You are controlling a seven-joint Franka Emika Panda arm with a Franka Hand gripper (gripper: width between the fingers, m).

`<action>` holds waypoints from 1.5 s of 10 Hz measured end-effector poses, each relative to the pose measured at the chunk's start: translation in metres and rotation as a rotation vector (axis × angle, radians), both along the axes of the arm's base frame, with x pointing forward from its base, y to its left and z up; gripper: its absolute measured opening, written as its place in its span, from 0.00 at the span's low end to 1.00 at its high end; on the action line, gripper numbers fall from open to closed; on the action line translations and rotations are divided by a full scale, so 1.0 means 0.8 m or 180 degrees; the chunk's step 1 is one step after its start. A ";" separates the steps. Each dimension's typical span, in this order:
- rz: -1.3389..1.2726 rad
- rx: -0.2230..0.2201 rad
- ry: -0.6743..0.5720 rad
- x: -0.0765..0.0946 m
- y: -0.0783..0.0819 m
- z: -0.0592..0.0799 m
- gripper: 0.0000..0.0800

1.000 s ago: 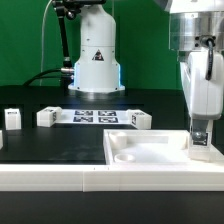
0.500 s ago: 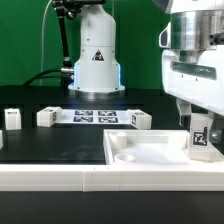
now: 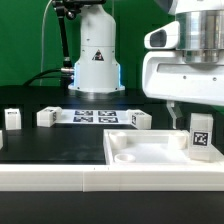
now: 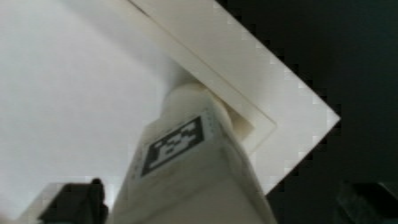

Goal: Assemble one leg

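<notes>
A leg (image 3: 201,136) stands upright in the corner recess of the large flat white panel (image 3: 150,152), at the exterior view's right, its tag facing the camera. In the wrist view the leg (image 4: 187,150) rises from the panel's corner (image 4: 267,95). My gripper (image 3: 200,122) hangs over the leg's top with one finger (image 3: 172,116) showing beside it. In the wrist view my gripper (image 4: 217,205) has dark fingertips (image 4: 71,203) standing off both sides of the leg, with a gap on one side. It is open.
Three more legs (image 3: 12,118) (image 3: 46,117) (image 3: 139,119) lie on the black table behind the panel. The marker board (image 3: 93,116) lies between them. The robot's white base (image 3: 96,60) stands at the back before a green wall.
My gripper has turned about the upright leg and let go of it; the hand now shows broadside. The leg's tag faces the camera.
</notes>
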State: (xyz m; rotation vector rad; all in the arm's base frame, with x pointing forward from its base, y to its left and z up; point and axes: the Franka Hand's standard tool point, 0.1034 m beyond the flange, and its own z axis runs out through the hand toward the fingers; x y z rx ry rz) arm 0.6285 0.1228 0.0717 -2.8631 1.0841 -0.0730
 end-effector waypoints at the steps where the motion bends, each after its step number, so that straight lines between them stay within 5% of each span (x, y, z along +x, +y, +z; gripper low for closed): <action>1: 0.0340 -0.0023 -0.0016 -0.001 0.004 0.000 0.81; 7: 0.1619 -0.0138 -0.0121 -0.003 0.004 0.000 0.81; 10: 0.1619 -0.0139 -0.0117 -0.003 0.002 -0.001 0.81; 13: 0.1615 -0.0141 -0.0113 -0.003 0.001 -0.001 0.36; 15: 0.1592 -0.0139 -0.0111 -0.003 0.000 -0.002 0.37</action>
